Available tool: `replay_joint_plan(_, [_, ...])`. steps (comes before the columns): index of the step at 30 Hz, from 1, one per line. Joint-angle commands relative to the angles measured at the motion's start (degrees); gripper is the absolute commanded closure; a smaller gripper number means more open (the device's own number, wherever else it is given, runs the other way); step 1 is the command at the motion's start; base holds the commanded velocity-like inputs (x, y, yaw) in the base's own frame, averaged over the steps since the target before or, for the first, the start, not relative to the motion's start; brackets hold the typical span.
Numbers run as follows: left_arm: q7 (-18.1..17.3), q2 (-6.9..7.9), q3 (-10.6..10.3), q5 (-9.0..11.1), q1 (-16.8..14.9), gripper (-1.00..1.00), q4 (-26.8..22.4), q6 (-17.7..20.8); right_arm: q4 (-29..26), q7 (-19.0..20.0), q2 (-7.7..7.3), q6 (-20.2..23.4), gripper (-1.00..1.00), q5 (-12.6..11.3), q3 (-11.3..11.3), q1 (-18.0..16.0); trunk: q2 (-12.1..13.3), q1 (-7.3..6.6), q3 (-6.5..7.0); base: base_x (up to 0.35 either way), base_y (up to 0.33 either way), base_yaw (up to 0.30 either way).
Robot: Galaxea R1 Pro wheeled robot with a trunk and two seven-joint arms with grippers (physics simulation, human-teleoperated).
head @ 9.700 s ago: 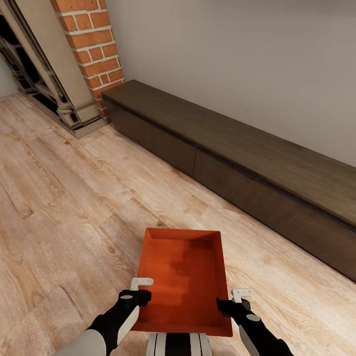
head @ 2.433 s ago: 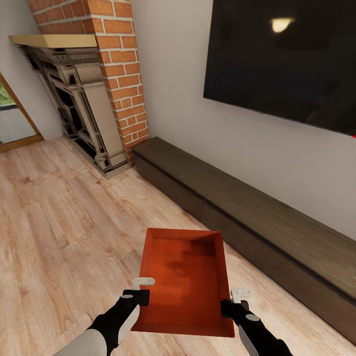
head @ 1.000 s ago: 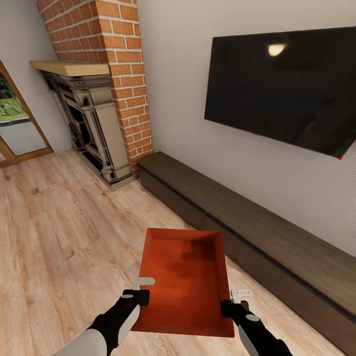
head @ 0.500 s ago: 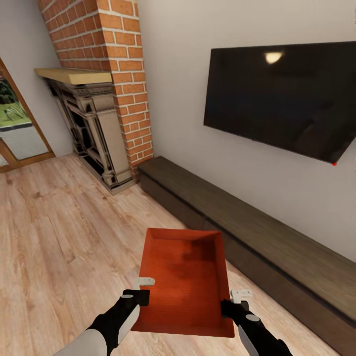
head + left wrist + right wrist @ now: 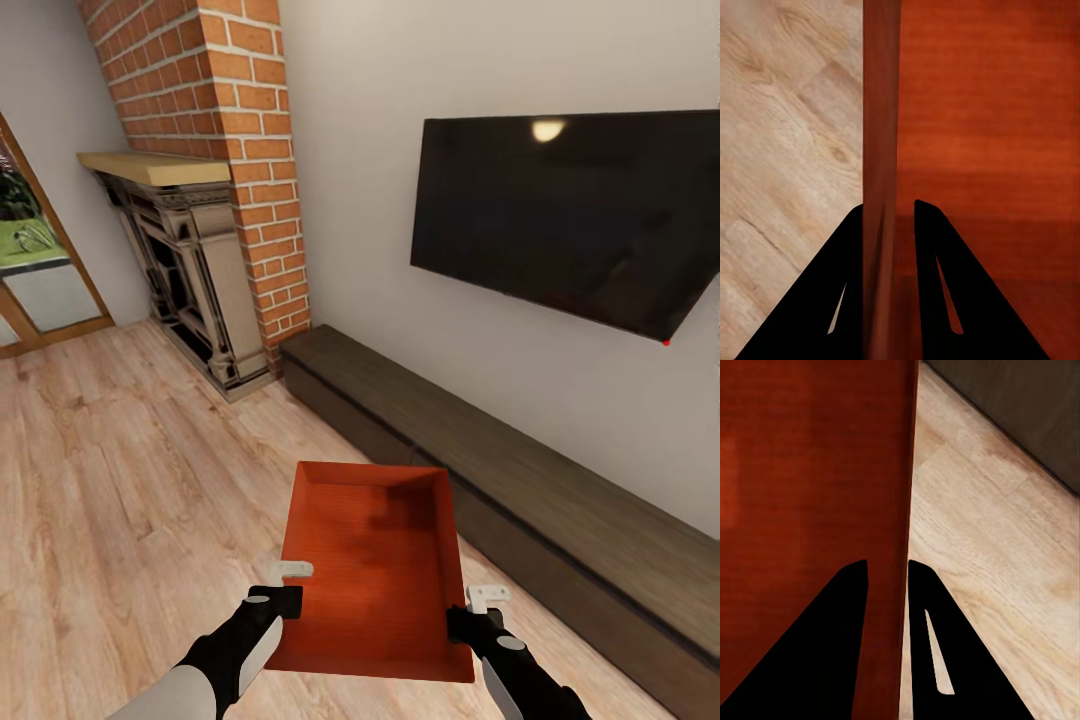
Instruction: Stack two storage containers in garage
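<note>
I held the orange-red storage container level above the wood-plank floor, its long axis pointing away from me. My left fingers pinched its left wall, my right fingers its right wall, near the corners closest to me.

I can read no text, label, brand or number anywhere here; the dark wall screen is blank apart from a light's reflection.
</note>
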Motion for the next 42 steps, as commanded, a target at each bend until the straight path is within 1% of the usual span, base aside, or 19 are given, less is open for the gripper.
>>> replay_joint_plan(1, [-2.2,0.12,-1.8,1.8,0.0,1.00,0.0,0.2,-0.1,-0.3,-0.36,0.3,1.00,-0.1,0.4,0.0,0.4,-0.21,0.21,0.000,0.000,0.000])
replay_joint_plan(42, [-2.2,0.12,-1.8,1.8,0.0,1.00,0.0,0.2,-0.1,-0.3,-0.36,0.3,1.00,-0.1,0.4,0.0,16.8,-9.22,11.35,0.000,0.000,0.000])
